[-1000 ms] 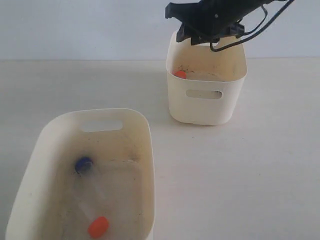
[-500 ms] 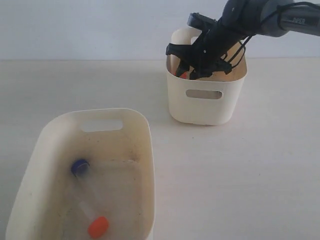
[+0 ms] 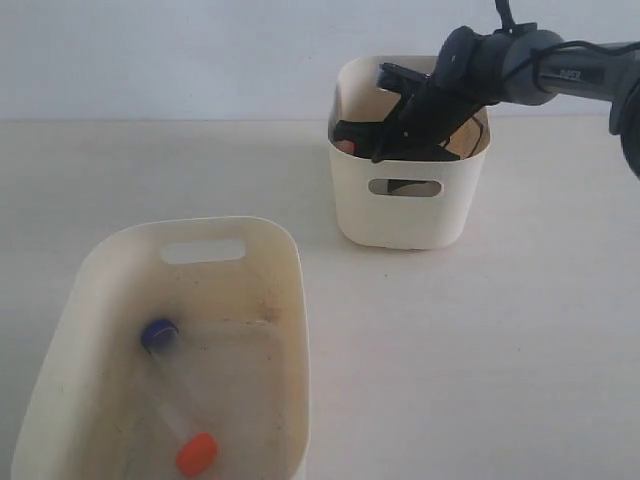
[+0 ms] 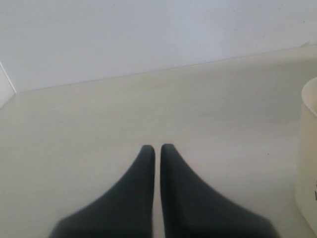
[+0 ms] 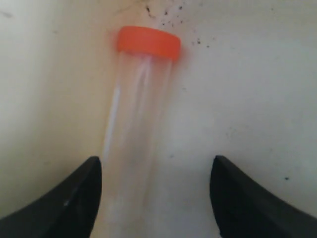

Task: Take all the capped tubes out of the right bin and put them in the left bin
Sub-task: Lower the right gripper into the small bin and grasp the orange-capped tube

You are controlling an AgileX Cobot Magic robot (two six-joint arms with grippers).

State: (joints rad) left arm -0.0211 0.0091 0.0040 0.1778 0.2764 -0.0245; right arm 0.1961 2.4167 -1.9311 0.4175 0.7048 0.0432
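The right bin (image 3: 410, 210) stands at the back, and my right gripper (image 3: 352, 135) reaches down inside it. There an orange-capped clear tube (image 5: 141, 94) lies on the bin floor, its orange cap (image 3: 345, 146) just showing by the inner wall. My right gripper (image 5: 154, 171) is open, the tube's body lying between the fingers, close to one of them. The left bin (image 3: 285, 300) in front holds a blue-capped tube (image 3: 160, 335) and an orange-capped tube (image 3: 197, 452). My left gripper (image 4: 156, 148) is shut, empty, above bare table.
Dark specks dot the right bin's floor (image 5: 173, 17). A cream bin's wall (image 4: 309, 163) shows at the edge of the left wrist view. A pale wall rises behind the table.
My right arm has dropped from above the right bin's rim down into the bin, and its jaws have spread wider. In the left bin the blue-capped tube has shifted a little to the left; the orange-capped tube lies unmoved.
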